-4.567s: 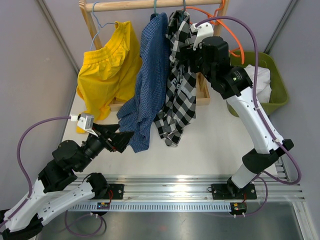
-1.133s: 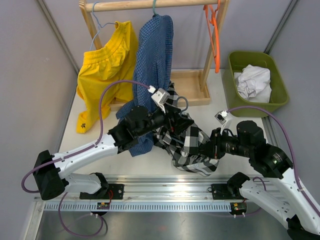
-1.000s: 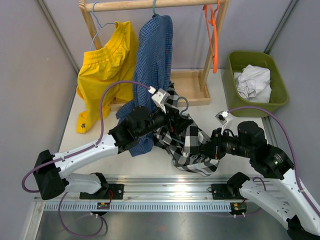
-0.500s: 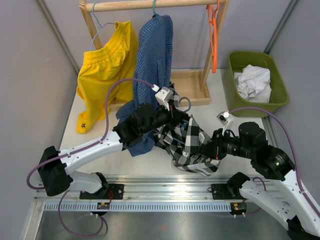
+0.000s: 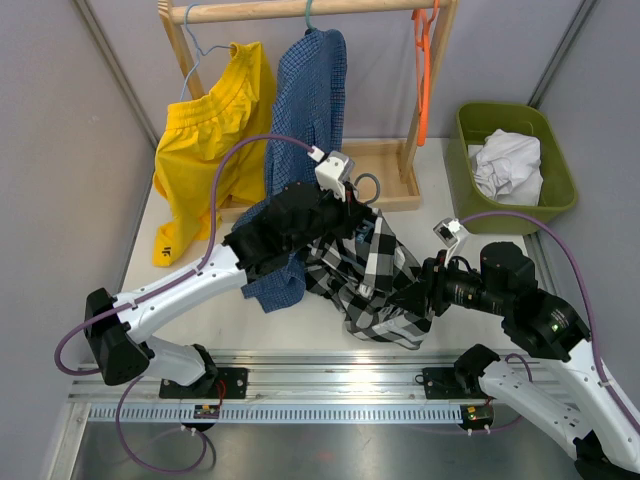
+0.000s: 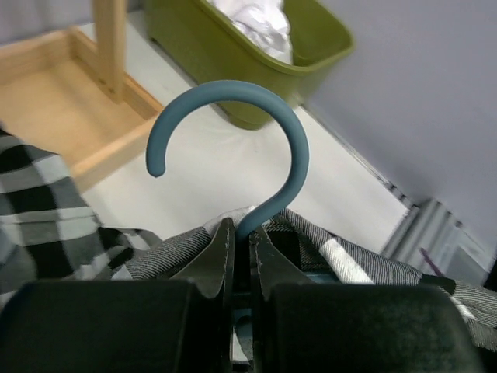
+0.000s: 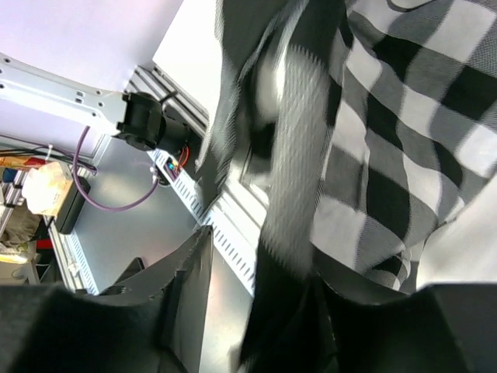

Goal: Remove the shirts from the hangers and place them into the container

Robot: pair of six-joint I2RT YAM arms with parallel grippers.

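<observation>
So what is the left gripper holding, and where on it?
The left gripper pinches the thin teal hanger at the stem just below its hook.

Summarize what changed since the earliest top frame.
The plaid shirt came off the rail and is now held above the table between the two grippers; the left gripper closed its fingers on the hook of the teal hanger. Unchanged: blue shirt, yellow garment, white shirt in the container.

A robotics lab test cell: plain grey panels (image 5: 60,150) enclose a white surface (image 5: 310,325), and a slotted aluminium rail (image 5: 340,385) along its near edge carries bolted arm bases (image 5: 215,380) and purple cables (image 5: 216,200).
</observation>
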